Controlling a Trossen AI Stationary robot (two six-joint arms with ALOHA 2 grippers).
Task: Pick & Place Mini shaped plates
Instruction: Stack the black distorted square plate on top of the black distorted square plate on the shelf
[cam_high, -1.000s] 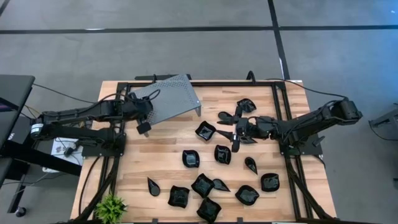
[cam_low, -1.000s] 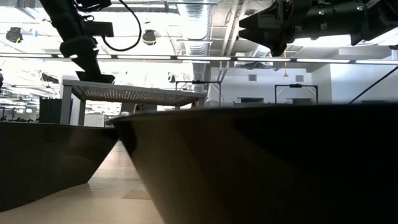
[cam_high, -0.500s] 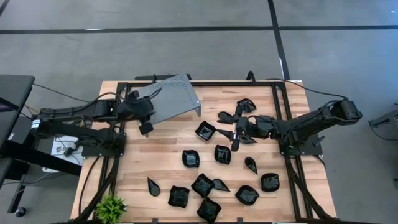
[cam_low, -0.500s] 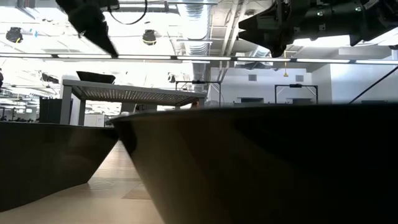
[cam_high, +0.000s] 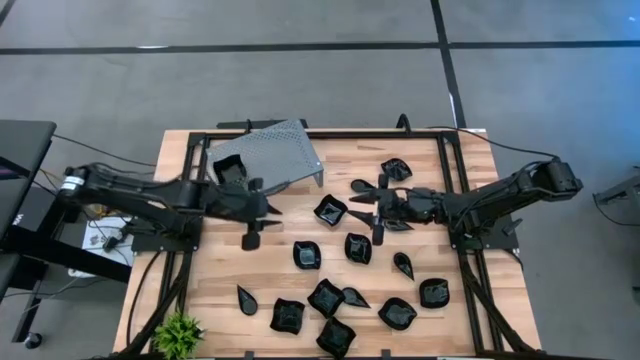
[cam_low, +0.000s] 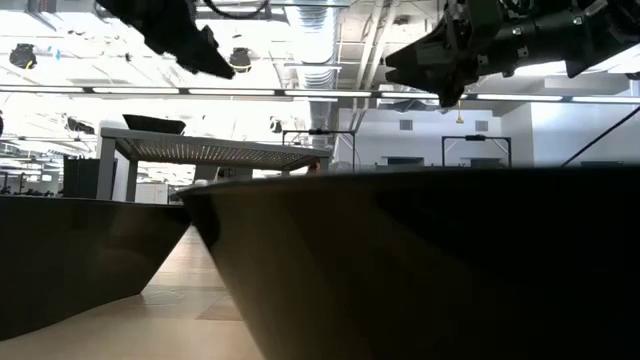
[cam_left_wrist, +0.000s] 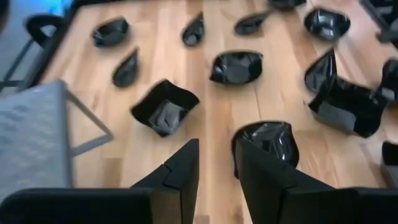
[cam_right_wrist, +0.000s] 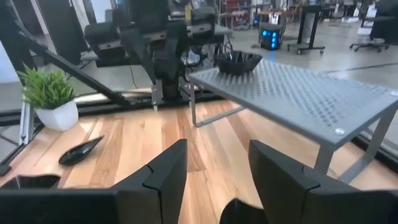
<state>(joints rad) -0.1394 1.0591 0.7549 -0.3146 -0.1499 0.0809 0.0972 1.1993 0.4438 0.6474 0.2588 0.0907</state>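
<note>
In the high view the left gripper (cam_high: 252, 222) hangs left of centre with nothing between its parted fingers, one plate on the tray (cam_high: 229, 170) sits on the grey perforated tray (cam_high: 275, 155) at upper left, and the other mini shaped plates (cam_high: 326, 298) lie scattered from centre to lower right. There the right gripper (cam_high: 378, 215) hovers, also apart and empty, and a teardrop dish (cam_high: 247, 300) at lower left seems to point toward the upper left. In the left wrist view the fingers (cam_left_wrist: 180, 177) frame a gap beside a crumpled-edged dish (cam_left_wrist: 266, 140), while the right wrist view shows open fingers (cam_right_wrist: 163, 171) facing the tray with its dish.
</note>
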